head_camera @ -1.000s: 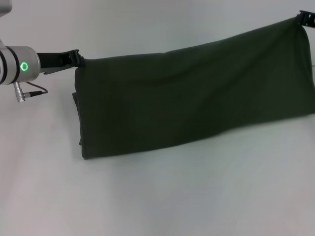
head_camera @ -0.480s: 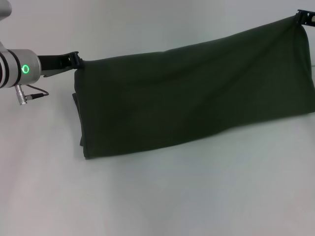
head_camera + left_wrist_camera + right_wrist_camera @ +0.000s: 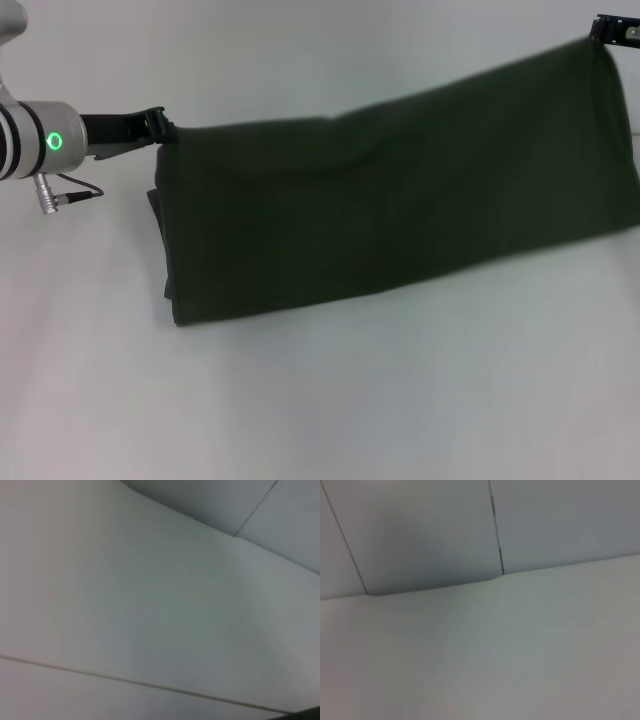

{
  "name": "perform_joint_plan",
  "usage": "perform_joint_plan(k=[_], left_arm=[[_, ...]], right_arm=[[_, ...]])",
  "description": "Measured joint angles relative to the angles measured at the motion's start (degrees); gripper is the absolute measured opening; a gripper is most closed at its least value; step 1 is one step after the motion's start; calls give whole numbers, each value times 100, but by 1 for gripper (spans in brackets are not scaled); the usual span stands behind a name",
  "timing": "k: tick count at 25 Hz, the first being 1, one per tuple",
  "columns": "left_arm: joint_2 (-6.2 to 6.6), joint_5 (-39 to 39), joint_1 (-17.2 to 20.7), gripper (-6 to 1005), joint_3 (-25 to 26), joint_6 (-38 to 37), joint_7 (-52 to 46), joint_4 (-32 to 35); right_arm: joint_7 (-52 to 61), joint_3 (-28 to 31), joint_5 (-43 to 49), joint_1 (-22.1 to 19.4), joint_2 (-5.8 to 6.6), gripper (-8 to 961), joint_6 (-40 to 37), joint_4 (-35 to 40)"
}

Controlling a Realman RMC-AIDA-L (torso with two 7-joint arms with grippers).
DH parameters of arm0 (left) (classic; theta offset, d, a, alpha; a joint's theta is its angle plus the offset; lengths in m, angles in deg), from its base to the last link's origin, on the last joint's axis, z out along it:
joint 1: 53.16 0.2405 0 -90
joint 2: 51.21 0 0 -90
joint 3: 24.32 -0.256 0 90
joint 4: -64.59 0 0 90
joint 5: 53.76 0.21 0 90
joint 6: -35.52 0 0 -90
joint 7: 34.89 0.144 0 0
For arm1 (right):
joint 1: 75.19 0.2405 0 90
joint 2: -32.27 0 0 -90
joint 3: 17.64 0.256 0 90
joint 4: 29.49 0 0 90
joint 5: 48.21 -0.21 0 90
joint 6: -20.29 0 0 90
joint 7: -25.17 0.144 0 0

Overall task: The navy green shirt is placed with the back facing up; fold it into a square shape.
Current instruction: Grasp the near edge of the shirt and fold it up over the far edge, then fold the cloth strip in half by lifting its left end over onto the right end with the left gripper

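Note:
In the head view the navy green shirt (image 3: pixel 400 200) hangs as a long dark olive band, held up by two top corners, with its lower edge resting on the white table (image 3: pixel 330 400). My left gripper (image 3: pixel 160 125) is shut on the shirt's left top corner. My right gripper (image 3: pixel 603 30) is shut on the right top corner, higher up near the frame's upper right edge. The shirt's top edge slopes up from left to right. Neither wrist view shows the shirt or any fingers, apart from a dark sliver of shirt in the left one.
The wrist views show mostly white table surface and grey wall panels (image 3: pixel 420 530). The left arm's silver wrist with a green light (image 3: pixel 55 141) sits at the left edge. White table surface lies in front of the shirt.
The right gripper and the left gripper have barely moved. The shirt's top edge now slopes more steeply.

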Motion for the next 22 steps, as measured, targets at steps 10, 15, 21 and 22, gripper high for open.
perform_joint_plan(k=[10,15,21,22], left_arm=[[-108,-36,-55,149,49,4,-74,-51],[-84,-162,-6,324,52,0,-98,-40],[81,-1904,494,572,191,-788,635,33],[143,-2212,570,612,276,-1092,757,-31]], right_arm=[[112,234,323,114,175,227,-251,-44],[113,682,277,-54,243,473,-1022,251],[-51,984,-686,-836,91,825,-2532,1246],[-147,1005,-1061,-1063,60,871,-2908,1433]])
